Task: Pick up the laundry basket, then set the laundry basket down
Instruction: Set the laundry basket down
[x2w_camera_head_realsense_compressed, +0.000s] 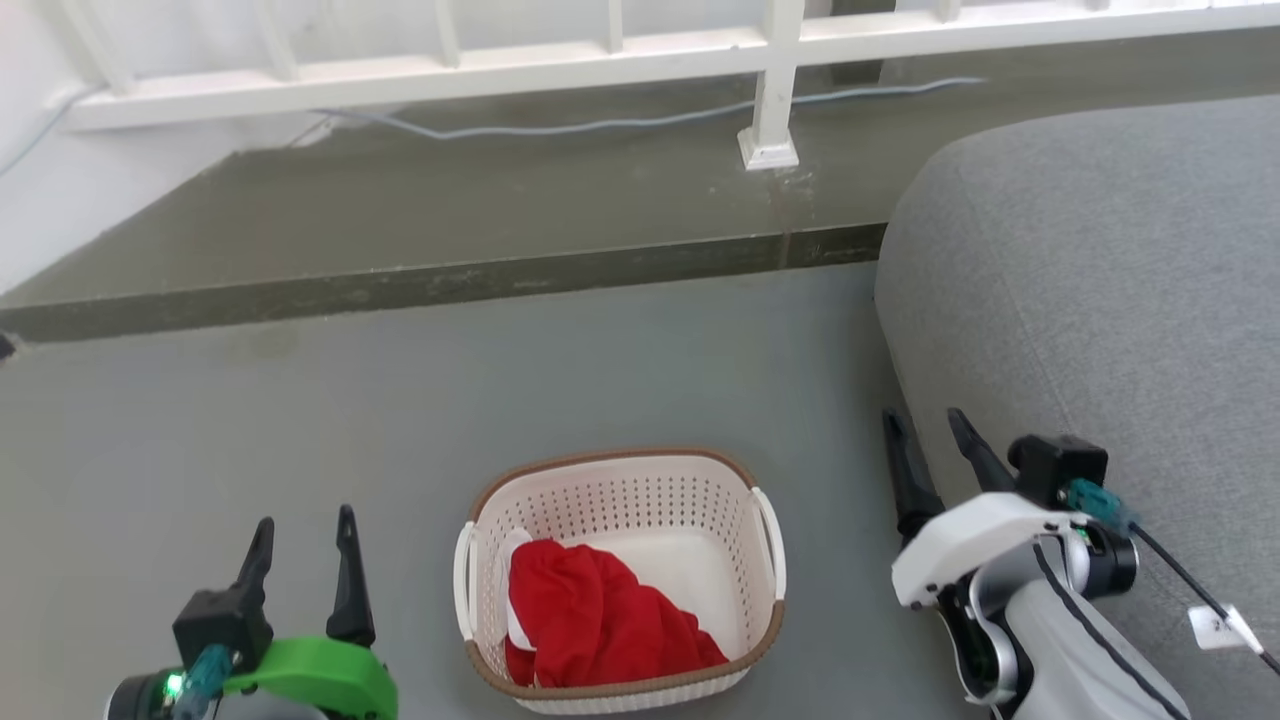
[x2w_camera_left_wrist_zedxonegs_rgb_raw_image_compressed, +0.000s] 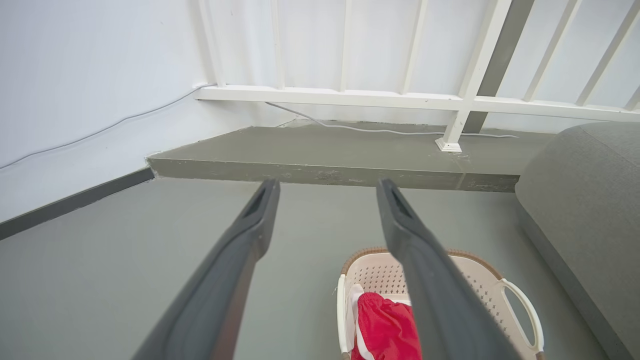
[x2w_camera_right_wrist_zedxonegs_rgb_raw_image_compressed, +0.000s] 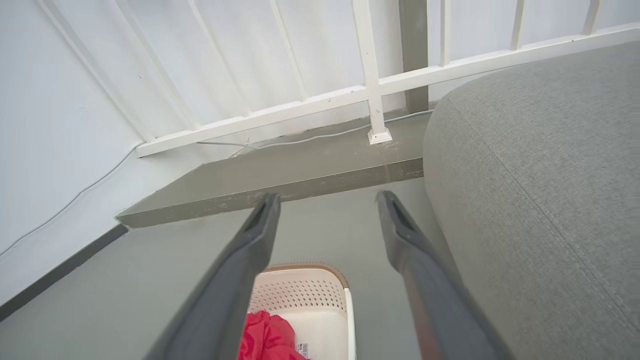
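Note:
The laundry basket (x2w_camera_head_realsense_compressed: 640, 500) stands on the grey floor, cream-white with perforated walls, a brown rim and white side handles; a red garment (x2w_camera_head_realsense_compressed: 595, 615) lies inside it. My left gripper (x2w_camera_head_realsense_compressed: 305, 530) is open to the basket's left, apart from it. Open too, my right gripper (x2w_camera_head_realsense_compressed: 925, 425) is held to the basket's right, close to the sofa. In the left wrist view the basket (x2w_camera_left_wrist_zedxonegs_rgb_raw_image_compressed: 475, 280) lies low between and behind the open gripper (x2w_camera_left_wrist_zedxonegs_rgb_raw_image_compressed: 327, 187). Low in the right wrist view, the basket (x2w_camera_right_wrist_zedxonegs_rgb_raw_image_compressed: 305, 292) sits under the open gripper (x2w_camera_right_wrist_zedxonegs_rgb_raw_image_compressed: 327, 200).
A grey sofa (x2w_camera_head_realsense_compressed: 1100, 280) fills the right side. A raised concrete step (x2w_camera_head_realsense_compressed: 450, 280) runs across behind the basket, with a white railing (x2w_camera_head_realsense_compressed: 770, 90) and a cable (x2w_camera_head_realsense_compressed: 600, 125) on it. A white wall (x2w_camera_left_wrist_zedxonegs_rgb_raw_image_compressed: 75, 100) stands at the left.

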